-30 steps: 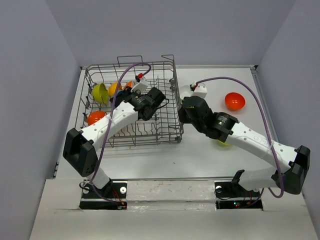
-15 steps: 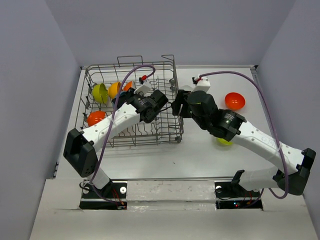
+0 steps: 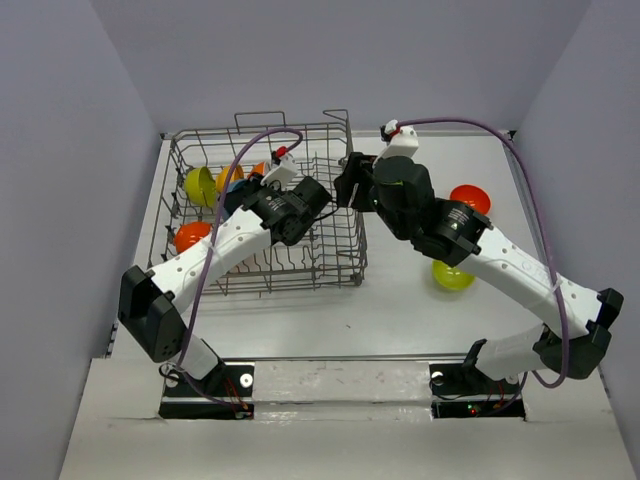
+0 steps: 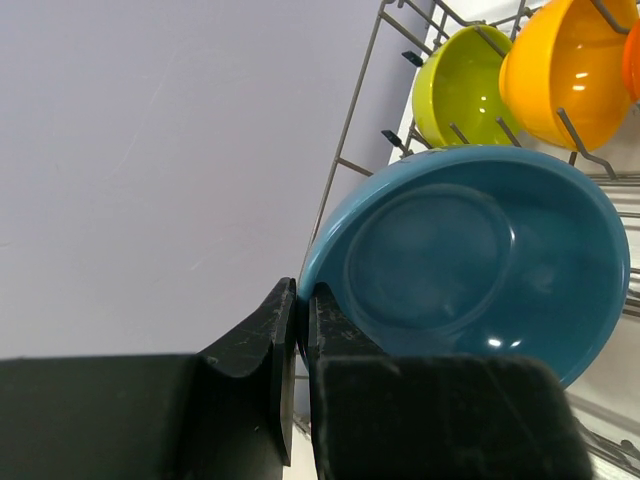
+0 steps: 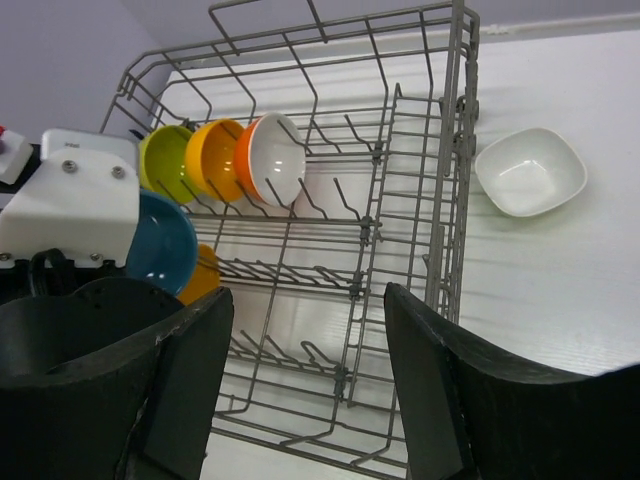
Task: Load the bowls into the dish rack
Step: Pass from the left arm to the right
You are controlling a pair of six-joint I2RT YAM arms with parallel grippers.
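While the left pincer [image 4: 300, 300] clamps the teal bowl [image 4: 470, 260], the right pincer [image 5: 308, 305] stands partly open.

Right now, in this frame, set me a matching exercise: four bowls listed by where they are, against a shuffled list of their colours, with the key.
Bowls:
1. bowl clamped by its rim in the left gripper
2. bowl on the table, partly under the right arm
3. bowl on the table beyond the right arm
4. bowl on the table just outside the dish rack, in the right wrist view

Colours:
A. white
B. teal blue
C. red-orange
D. lime green

Pairs: 1-B, 2-D, 3-C, 4-A
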